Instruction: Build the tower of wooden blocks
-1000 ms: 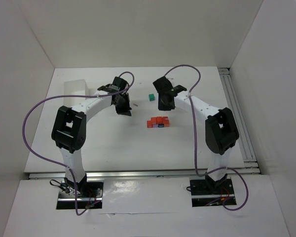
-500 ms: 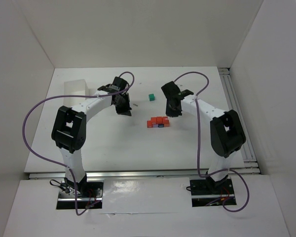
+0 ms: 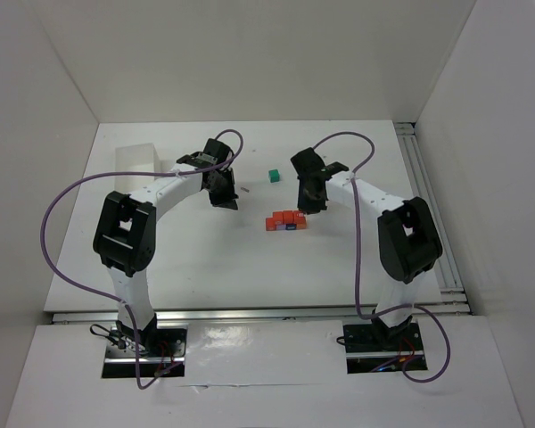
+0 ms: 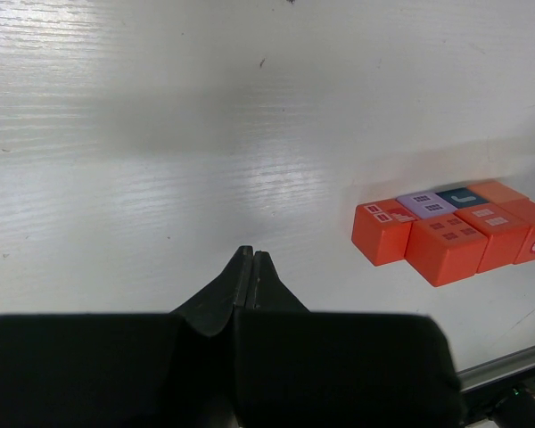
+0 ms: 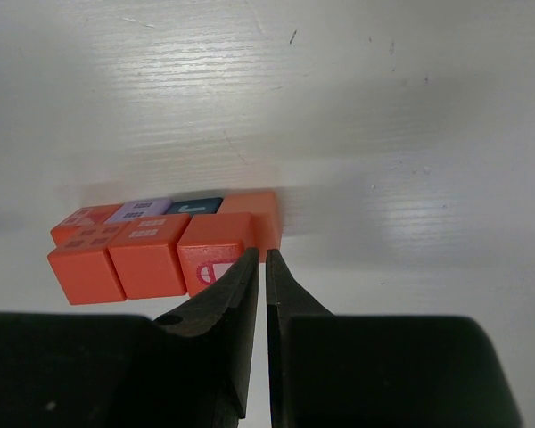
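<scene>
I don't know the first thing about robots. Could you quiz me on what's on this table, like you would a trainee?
1. Fill in: the left fingers and right fingers are both ____.
2. Which are nearer the orange blocks? A: left fingers. B: right fingers.
3. True or false: the teal block sits on top of the orange blocks.

Key: 1 shut, holding nothing. 2 B. 3 false; the teal block stands alone on the table, farther back.

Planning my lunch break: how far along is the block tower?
Done: orange, purple and dark blue blocks sit packed together as a base, with three orange blocks stacked on top. In hand: nothing; the right tool hovers shut beside them, left tool shut. Left: the teal block, lying apart, needs stacking.
</scene>
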Controlling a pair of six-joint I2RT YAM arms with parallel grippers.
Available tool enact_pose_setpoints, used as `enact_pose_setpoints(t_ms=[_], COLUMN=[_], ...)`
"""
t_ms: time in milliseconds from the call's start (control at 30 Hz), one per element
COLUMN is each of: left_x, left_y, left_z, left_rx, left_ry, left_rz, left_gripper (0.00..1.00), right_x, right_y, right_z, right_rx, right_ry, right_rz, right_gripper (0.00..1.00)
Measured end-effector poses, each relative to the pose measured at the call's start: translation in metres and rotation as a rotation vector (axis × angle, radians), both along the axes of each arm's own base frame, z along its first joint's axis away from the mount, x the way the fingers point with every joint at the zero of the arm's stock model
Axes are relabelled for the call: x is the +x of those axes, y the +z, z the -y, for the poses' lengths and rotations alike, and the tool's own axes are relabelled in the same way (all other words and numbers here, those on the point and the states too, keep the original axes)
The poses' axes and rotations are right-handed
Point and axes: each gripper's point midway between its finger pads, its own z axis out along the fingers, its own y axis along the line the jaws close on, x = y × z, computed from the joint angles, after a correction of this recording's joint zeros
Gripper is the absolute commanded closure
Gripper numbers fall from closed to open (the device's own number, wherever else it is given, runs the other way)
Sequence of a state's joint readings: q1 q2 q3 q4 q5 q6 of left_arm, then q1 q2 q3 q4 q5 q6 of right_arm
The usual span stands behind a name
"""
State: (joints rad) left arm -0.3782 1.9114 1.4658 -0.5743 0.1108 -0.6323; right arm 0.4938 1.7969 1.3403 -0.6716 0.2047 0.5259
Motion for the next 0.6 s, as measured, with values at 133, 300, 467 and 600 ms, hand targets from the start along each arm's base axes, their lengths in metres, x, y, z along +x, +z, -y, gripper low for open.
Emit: enact_pose_setpoints(t_ms=[133,300,467,600], left_x=[0.0,0.0,0.0,0.0], left_y=[0.0,0.0,0.0,0.0], left_z=[0.0,0.0,0.0,0.0], left_rx=[0.0,0.0,0.0,0.0], left_ry=[0.0,0.0,0.0,0.0], left_rz=[0.0,0.0,0.0,0.0], left_gripper=[1.0,1.0,1.0,1.0], right_x=[-0.0009,-0.0018,-0.002,-0.002], right_y=[-0.0037,-0.0049,-0.0052,-0.0055], right_z=[-0.0012,-0.0027,-0.0027,-0.0027], right_rx=[-0.001,0.003,0.002,0.001], right_ry=[0.004,0.008,0.009,0.009], right_rz=[-0.01,-0.015,-0.016,-0.017], right_gripper=[0.85,0.85,0.85,0.85])
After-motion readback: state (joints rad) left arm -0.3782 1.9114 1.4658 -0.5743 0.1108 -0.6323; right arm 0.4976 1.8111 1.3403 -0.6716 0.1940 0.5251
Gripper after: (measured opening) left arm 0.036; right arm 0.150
